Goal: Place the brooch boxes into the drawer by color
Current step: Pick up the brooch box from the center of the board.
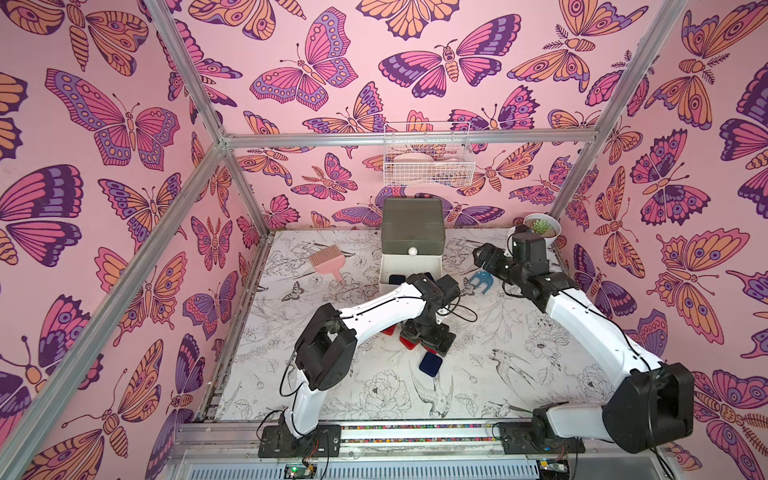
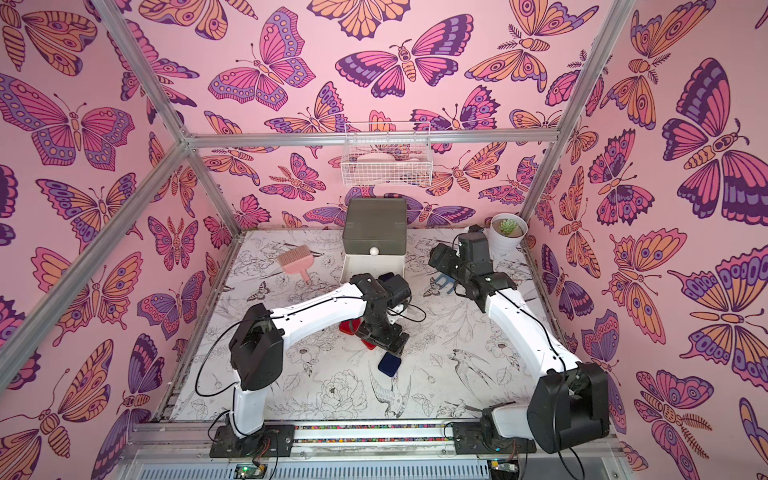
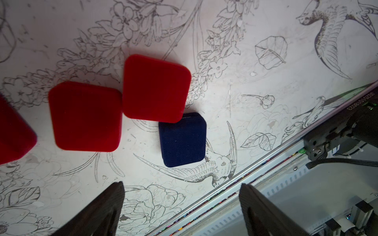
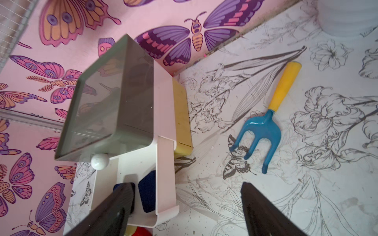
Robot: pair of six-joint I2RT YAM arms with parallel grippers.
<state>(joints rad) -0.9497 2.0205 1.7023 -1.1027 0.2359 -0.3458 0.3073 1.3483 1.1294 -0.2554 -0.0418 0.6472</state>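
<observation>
Three red brooch boxes lie on the table mat: one (image 3: 156,88), one (image 3: 86,116) and one cut off at the picture's edge (image 3: 14,130). A navy box (image 3: 182,140) touches the corner of a red one; both top views show it (image 1: 431,363). My left gripper (image 3: 182,196) hangs open above the mat just short of the navy box, holding nothing. The drawer (image 4: 114,98) stands at the back wall with its white middle tier (image 4: 165,173) pulled out; two navy boxes (image 4: 147,192) lie in it. My right gripper (image 4: 184,196) is open and empty, beside that open tier.
A blue garden fork with a yellow handle (image 4: 263,130) lies right of the drawer. A pink dustpan brush (image 1: 328,259) lies to its left. A white plant pot (image 1: 542,226) stands in the back right corner. A white wire basket (image 1: 428,160) hangs on the back wall.
</observation>
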